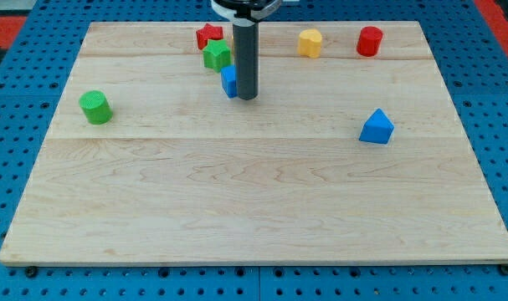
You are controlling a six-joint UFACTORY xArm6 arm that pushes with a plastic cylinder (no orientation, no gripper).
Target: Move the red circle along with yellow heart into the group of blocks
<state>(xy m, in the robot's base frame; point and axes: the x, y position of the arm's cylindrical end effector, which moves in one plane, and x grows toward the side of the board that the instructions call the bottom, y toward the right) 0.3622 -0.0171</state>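
Note:
The red circle (369, 41) stands near the view's top right, with the yellow heart (310, 43) just to its left. A group sits at the top centre: a red star (208, 35), a green block (217, 56) and a blue block (228, 82), which is partly hidden by my rod. My tip (248, 97) rests on the board just right of the blue block, touching or nearly touching it. The tip is well left of the yellow heart and the red circle.
A green circle (95, 107) sits at the view's left. A blue triangle (377, 127) sits at the right of the middle. The wooden board (254, 209) lies on a blue pegboard surface.

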